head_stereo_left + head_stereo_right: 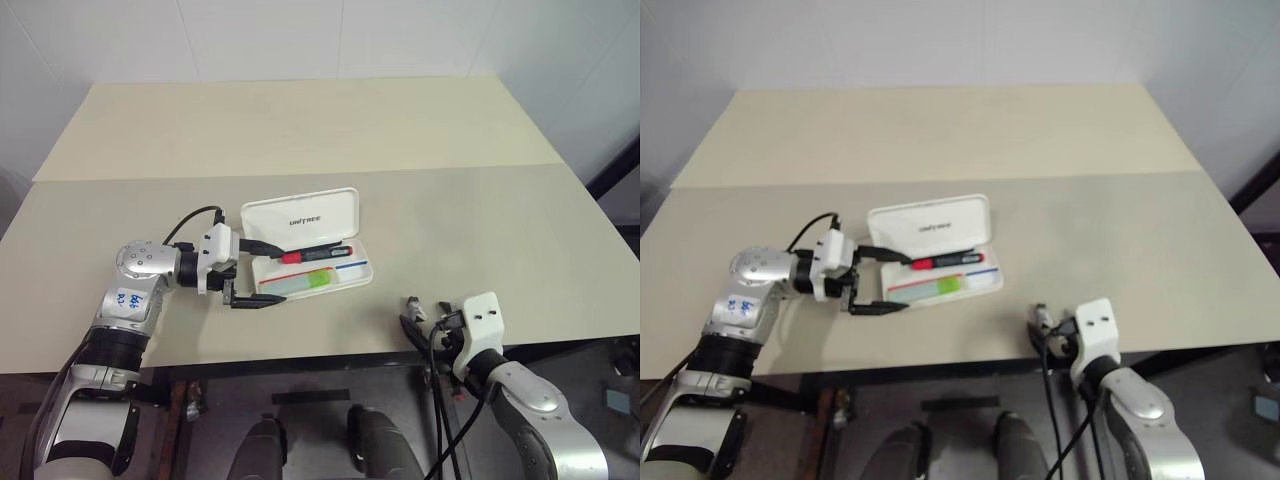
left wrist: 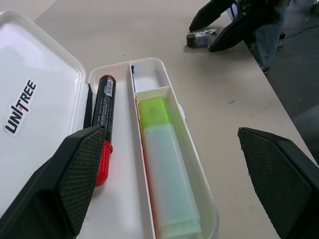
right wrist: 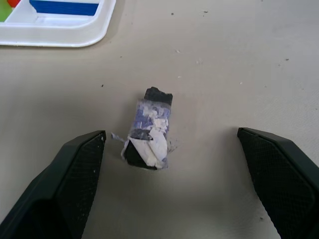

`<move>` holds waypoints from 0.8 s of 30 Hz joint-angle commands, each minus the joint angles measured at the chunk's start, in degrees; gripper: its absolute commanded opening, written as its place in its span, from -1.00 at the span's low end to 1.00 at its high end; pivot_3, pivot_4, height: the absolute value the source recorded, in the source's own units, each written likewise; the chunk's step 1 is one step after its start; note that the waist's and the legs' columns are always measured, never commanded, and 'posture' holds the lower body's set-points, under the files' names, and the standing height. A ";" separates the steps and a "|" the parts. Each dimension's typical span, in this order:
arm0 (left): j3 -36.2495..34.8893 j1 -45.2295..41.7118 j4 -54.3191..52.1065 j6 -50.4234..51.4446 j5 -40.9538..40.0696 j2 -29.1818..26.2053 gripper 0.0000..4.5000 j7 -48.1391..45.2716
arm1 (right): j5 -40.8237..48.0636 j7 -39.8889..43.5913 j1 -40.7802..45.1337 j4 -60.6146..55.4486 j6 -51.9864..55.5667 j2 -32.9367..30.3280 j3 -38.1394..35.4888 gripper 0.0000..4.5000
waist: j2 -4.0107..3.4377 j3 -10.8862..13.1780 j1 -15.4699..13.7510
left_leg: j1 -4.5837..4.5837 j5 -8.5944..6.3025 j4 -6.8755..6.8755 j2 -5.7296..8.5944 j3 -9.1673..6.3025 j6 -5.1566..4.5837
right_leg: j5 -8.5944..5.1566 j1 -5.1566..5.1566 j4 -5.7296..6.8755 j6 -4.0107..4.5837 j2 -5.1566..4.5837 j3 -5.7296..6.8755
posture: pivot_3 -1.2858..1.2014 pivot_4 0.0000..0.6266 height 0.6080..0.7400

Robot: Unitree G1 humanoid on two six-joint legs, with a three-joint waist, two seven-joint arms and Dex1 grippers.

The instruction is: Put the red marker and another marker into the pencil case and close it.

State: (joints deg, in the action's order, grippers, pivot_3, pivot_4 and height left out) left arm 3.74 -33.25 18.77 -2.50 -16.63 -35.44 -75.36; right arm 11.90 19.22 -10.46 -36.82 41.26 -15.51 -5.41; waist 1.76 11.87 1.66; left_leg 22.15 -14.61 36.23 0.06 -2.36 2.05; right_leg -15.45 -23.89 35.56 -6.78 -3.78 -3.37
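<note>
Left gripper [image 1: 262, 274] fingers spread wide, straddling the near end of the open pencil case [image 1: 300, 213]; red marker [image 2: 103, 120] and green highlighter [image 2: 167, 167] lie inside, between them. Right gripper [image 3: 172, 179] gapes empty, a small dark lump [image 3: 148, 130] on the table [image 1: 300, 130] between its fingers.

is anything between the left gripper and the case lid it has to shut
Nothing visible. The left gripper is open at the pencil case's left end, the lid stands open beyond it, and both the red marker and the green highlighter lie inside the tray.
</note>
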 commanded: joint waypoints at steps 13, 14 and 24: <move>-1.35 0.88 -3.30 0.21 -0.17 -1.30 1.00 1.31 | 0.45 1.99 3.27 4.22 -6.03 -2.12 2.66 -0.84 | 0.01 -0.01 -0.03 | -0.16 0.00 -0.02 -0.10 -0.06 -0.01 | -0.04 0.23 -0.16 0.07 0.09 0.02 | 0.03 -0.52 1.00; -1.40 1.03 -3.49 0.28 -0.18 -1.35 1.00 1.46 | 0.61 3.03 3.66 4.32 -6.90 -2.78 3.08 -0.84 | 0.01 -0.01 -0.03 | -0.15 0.00 -0.02 -0.09 -0.06 0.00 | -0.04 0.24 -0.17 0.07 0.08 0.02 | 0.03 -0.52 1.00; -3.37 5.81 -8.50 1.99 -0.75 -3.23 1.00 3.91 | 3.94 29.63 22.19 20.07 -17.97 -20.25 7.26 -0.84 | -0.01 0.02 0.03 | -0.15 0.00 0.01 -0.10 -0.03 0.00 | -0.02 0.25 -0.21 0.03 0.09 0.04 | 0.03 -0.52 1.00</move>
State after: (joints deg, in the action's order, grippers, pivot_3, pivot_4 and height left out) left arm 2.15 -27.86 13.06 -0.71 -16.60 -37.68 -72.19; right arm 14.74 44.87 9.88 -19.01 25.89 -34.47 2.00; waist 1.75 11.89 1.69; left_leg 22.00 -14.61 36.23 -0.04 -2.43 2.04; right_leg -15.47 -23.64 35.36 -6.74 -3.68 -3.32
